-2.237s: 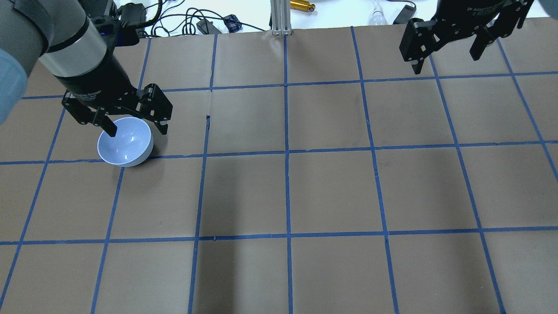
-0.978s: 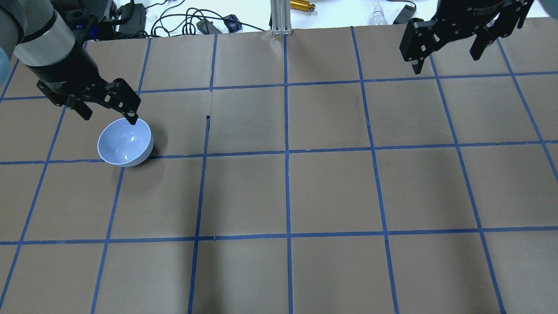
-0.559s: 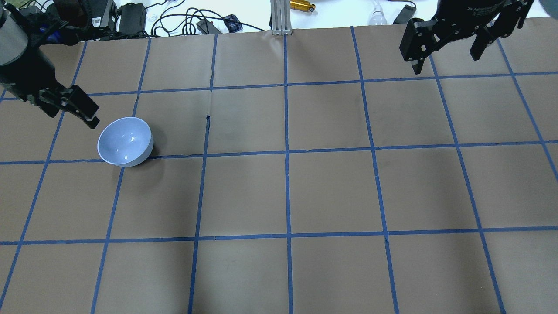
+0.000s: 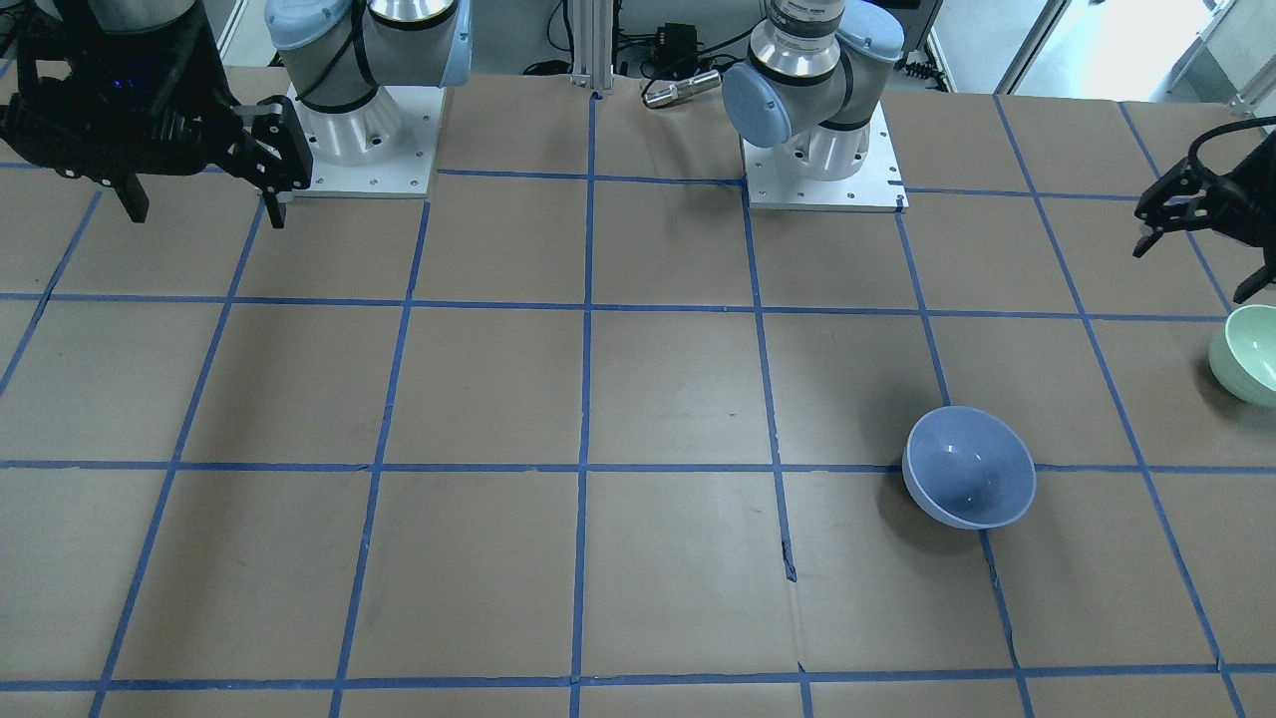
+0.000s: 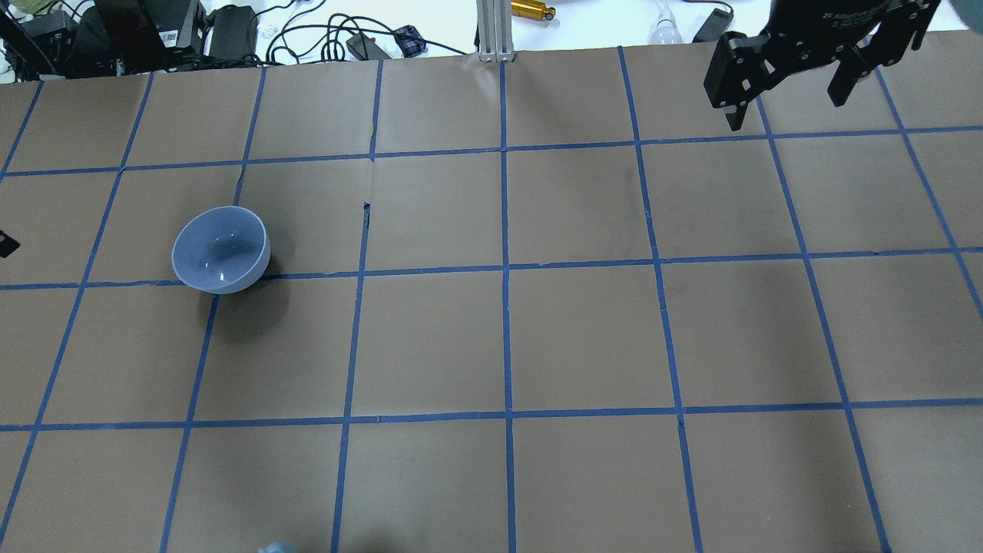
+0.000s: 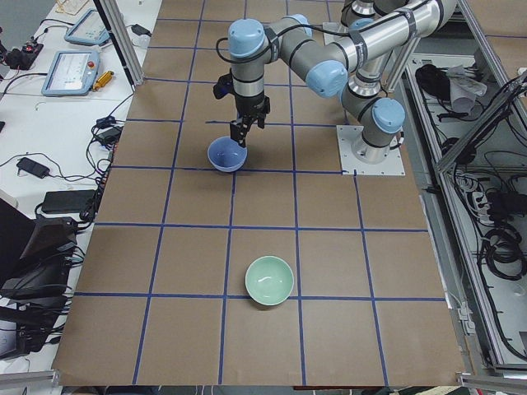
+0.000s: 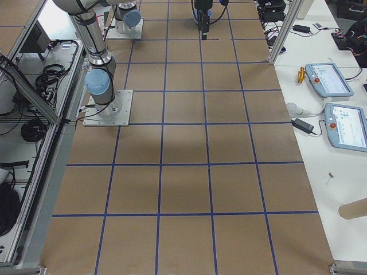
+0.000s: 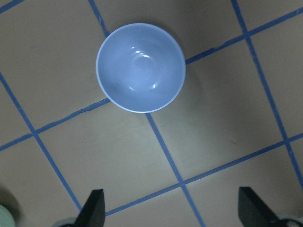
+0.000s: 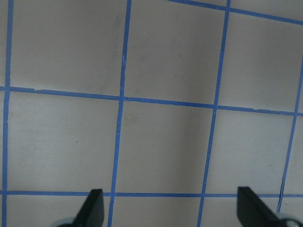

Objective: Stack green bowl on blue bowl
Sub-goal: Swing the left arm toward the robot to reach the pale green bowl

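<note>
The blue bowl (image 5: 220,250) stands upright and empty on the table's left part; it also shows in the front view (image 4: 969,481) and the left wrist view (image 8: 140,67). The green bowl (image 4: 1246,354) stands apart from it, further to the robot's left, cut by the front view's right edge; it also shows in the exterior left view (image 6: 269,280). My left gripper (image 4: 1196,264) is open and empty, raised near the green bowl on the robot's side; its open jaws show in the wrist view (image 8: 173,208). My right gripper (image 5: 785,104) is open and empty at the far right.
The table is brown paper with a blue tape grid (image 5: 507,269). Cables, power bricks and a metal post (image 5: 491,31) lie beyond its far edge. The arm bases (image 4: 817,150) stand at the robot's side.
My left gripper has drawn away from high above the table near the blue bowl and moved left, almost out of the overhead view, still open. The blue bowl and the right arm have not moved.
</note>
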Robot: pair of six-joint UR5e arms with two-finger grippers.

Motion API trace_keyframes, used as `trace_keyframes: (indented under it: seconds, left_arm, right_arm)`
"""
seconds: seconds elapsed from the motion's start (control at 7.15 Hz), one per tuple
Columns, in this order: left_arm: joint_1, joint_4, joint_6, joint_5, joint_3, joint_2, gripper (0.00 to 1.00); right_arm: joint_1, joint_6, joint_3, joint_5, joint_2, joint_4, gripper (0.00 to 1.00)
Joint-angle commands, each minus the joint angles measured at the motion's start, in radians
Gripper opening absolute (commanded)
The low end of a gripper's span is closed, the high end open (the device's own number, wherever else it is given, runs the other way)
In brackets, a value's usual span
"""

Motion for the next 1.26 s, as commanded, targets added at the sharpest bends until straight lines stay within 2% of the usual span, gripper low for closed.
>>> trace_keyframes:
  seconds: [0.0, 0.14, 0.42, 0.7, 1.12]
  left_arm:
    - [0.124, 0.034, 0.245, 0.000, 0.000, -0.053, 1.00]
    - [0.196, 0.078, 0.392, -0.002, -0.005, -0.090, 1.00]
    - [0.313, 0.265, 0.654, -0.014, -0.069, -0.157, 1.00]
    - [0.428, 0.300, 0.802, -0.055, -0.082, -0.211, 1.00]
    - [0.508, 0.316, 0.905, -0.057, -0.077, -0.305, 1.00]
  right_arm:
    - [0.000, 0.000, 0.000, 0.000, 0.000, 0.000, 1.00]
    - [0.000, 0.000, 0.000, 0.000, 0.000, 0.000, 1.00]
    - [0.000, 0.000, 0.000, 0.000, 0.000, 0.000, 1.00]
    - [0.000, 0.000, 0.000, 0.000, 0.000, 0.000, 1.00]
    - [0.000, 0.000, 0.000, 0.000, 0.000, 0.000, 1.00]
